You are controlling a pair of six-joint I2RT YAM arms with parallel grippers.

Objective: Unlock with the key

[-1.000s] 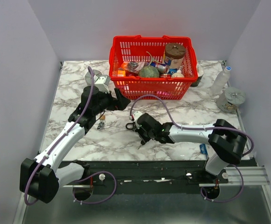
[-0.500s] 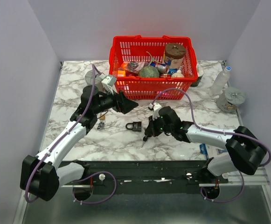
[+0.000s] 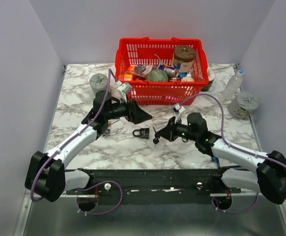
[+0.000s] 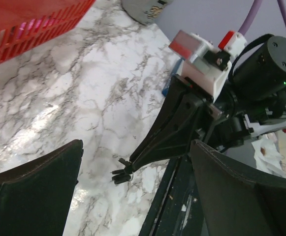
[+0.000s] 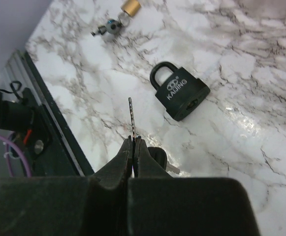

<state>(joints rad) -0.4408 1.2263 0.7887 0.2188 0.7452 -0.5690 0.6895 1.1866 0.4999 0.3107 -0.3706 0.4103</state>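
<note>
One thin silvery key (image 5: 131,115) is being held up towards the left gripper by the clenched right gripper (image 5: 133,141) beside the black metal padlock (image 5: 182,96); the left gripper (image 3: 139,116) is being held spread. A grasp of the key by the left gripper is likely being needed next.

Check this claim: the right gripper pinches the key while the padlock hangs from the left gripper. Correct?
Not quite. The right gripper pinches the key, but the padlock lies on the table, apart from the open left gripper; the top view shows it.
</note>
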